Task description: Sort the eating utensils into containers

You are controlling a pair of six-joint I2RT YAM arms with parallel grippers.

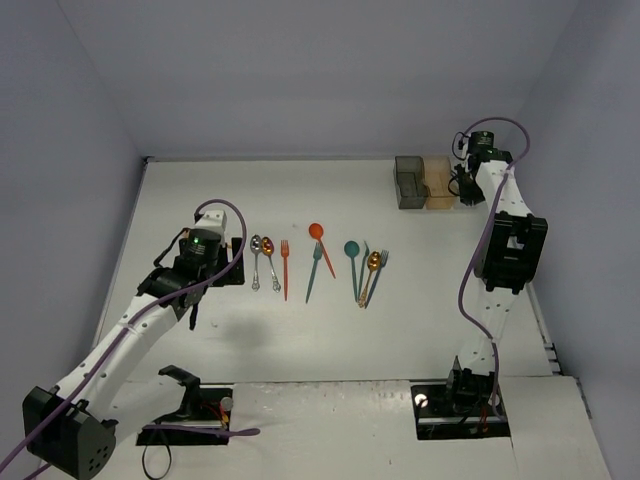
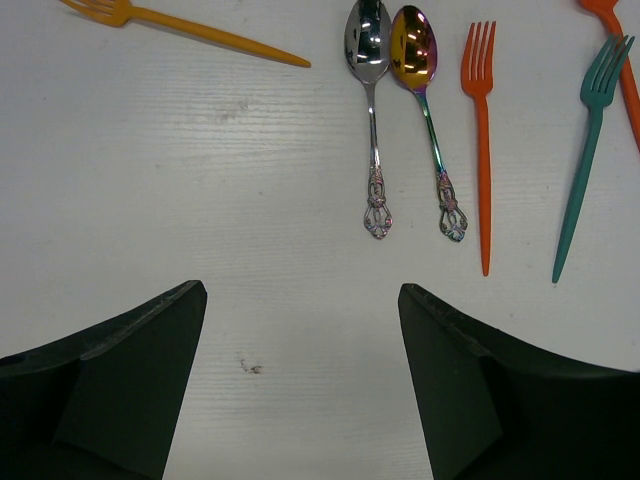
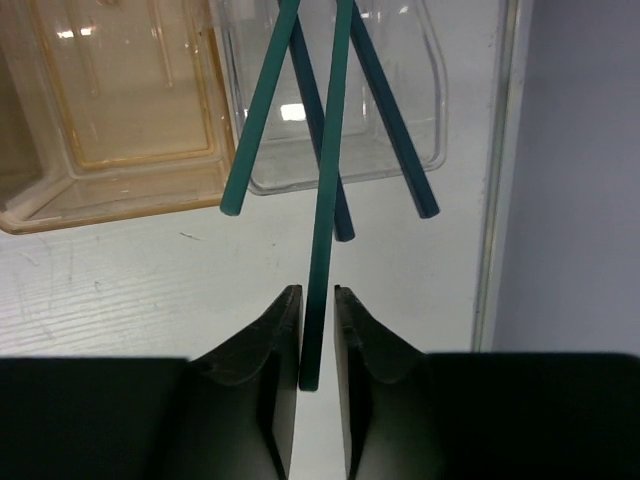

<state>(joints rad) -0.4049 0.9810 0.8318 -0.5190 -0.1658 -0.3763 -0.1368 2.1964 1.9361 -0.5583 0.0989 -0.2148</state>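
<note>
**Which step are you on?**
I'm putting a chopstick away. My right end effector [image 3: 318, 292] is narrow, with its fingers close on either side of a teal chopstick [image 3: 327, 170]. I cannot tell whether they pinch it or stand a hair off it. The stick's far end reaches over the clear bin [image 3: 432, 130], where three more chopsticks [image 3: 262, 110] lean out across the front rim. The orange-tan bin [image 3: 60, 200] adjoins it, and the dark grey bin [image 1: 408, 182] sits beyond that.

**And next?**
I judge I should open fully so the stick drops in with the others. Then I should lift straight up, so that I do not catch the leaning ones.

**The other arm?**
My left end effector [image 2: 302, 290] is wide open and empty, hovering over bare tabletop [image 2: 150, 180]. Just beyond it a silver spoon [image 2: 368, 60] and a gold spoon [image 2: 412, 50] lie side by side. Next to them are an orange fork [image 2: 480, 100] and a teal fork [image 2: 590, 130], with a yellow-orange fork [image 2: 180, 28] off to the other side. Farther along the row are an orange spoon [image 1: 316, 232] and a teal spoon [image 1: 351, 248]. I'd say much of the sorting is yet to do.

**The surface and the room?**
The surface is white, hard and faintly grained, with a small dark speck by my left fingers. The thin handles lie flush on it, so a pick will probably need my fingertips right down on the surface. Plain pale lilac-grey walls [image 1: 300, 70] close in behind and on both sides.
</note>
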